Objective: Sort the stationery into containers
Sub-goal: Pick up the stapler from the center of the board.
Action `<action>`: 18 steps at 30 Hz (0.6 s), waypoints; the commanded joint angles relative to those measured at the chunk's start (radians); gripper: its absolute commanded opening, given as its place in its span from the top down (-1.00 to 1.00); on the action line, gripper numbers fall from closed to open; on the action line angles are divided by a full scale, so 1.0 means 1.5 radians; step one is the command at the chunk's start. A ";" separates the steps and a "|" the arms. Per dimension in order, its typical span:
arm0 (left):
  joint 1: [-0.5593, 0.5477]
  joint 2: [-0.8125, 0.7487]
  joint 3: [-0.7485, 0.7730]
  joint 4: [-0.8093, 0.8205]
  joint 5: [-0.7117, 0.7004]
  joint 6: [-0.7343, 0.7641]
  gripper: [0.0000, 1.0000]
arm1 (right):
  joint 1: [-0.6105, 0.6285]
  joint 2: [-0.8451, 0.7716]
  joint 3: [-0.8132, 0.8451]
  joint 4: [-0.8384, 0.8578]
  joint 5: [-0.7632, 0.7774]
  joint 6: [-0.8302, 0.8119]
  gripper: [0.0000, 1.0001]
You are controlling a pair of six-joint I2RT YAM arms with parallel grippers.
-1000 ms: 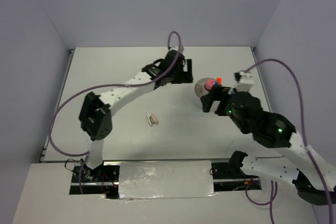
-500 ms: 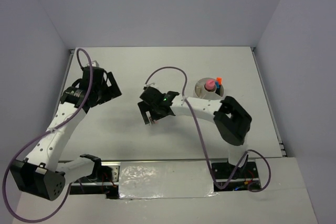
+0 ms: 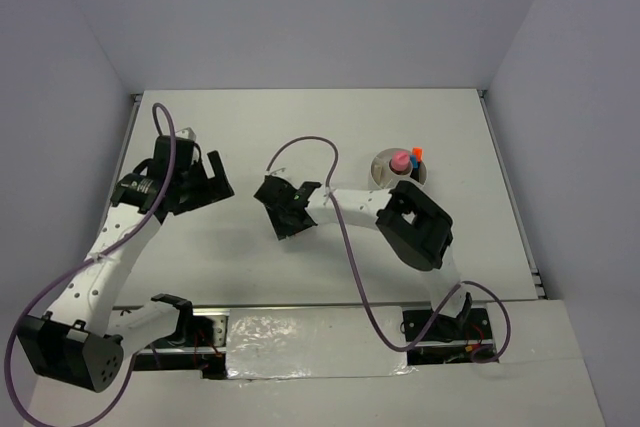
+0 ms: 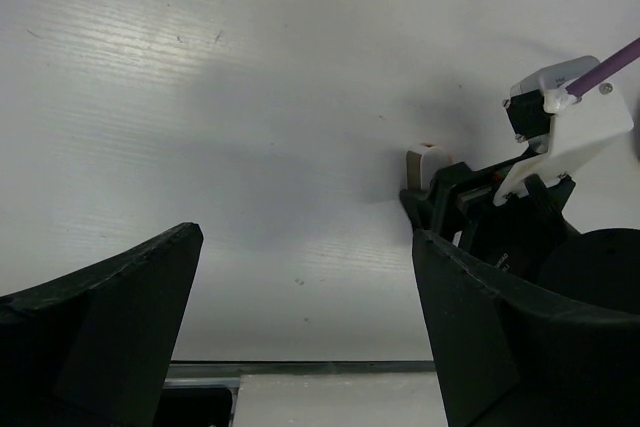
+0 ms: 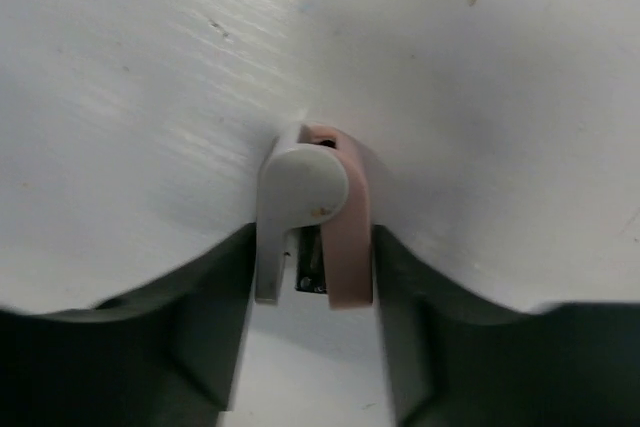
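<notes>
While the left gripper (image 3: 215,182) is hanging at 9 o'clock of the table (image 3: 300,117), jaws spread fully and holding nothing, it is standing clear, apparently to leave the other arm room. Near the centre, the right gripper (image 5: 312,239) is straddling the pink-and-white stapler (image 5: 337,209) on the table, jaws roughly half open, both pads pressing its sides, apparently for lifting. At 2 o'clock from it, the white tub (image 3: 382,169) is holding 1 pink cylinder (image 3: 398,160) and 2 markers (image 3: 416,154) upright; which compartments cannot be told.

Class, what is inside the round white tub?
A pink cylinder, an orange tip and a blue tip show in the tub; anything lower is hidden behind them and the right arm.
</notes>
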 commanded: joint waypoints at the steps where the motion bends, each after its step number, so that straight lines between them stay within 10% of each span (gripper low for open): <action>1: 0.004 0.007 -0.007 0.017 0.043 0.024 -0.99 | 0.008 -0.015 -0.053 0.021 0.008 0.034 0.03; 10: -0.026 0.088 -0.004 0.137 0.343 -0.055 -0.99 | 0.005 -0.300 -0.251 0.268 -0.099 -0.049 0.50; 18: -0.084 0.145 0.012 0.264 0.461 -0.137 -0.99 | -0.025 -0.467 -0.297 0.278 -0.113 -0.099 0.53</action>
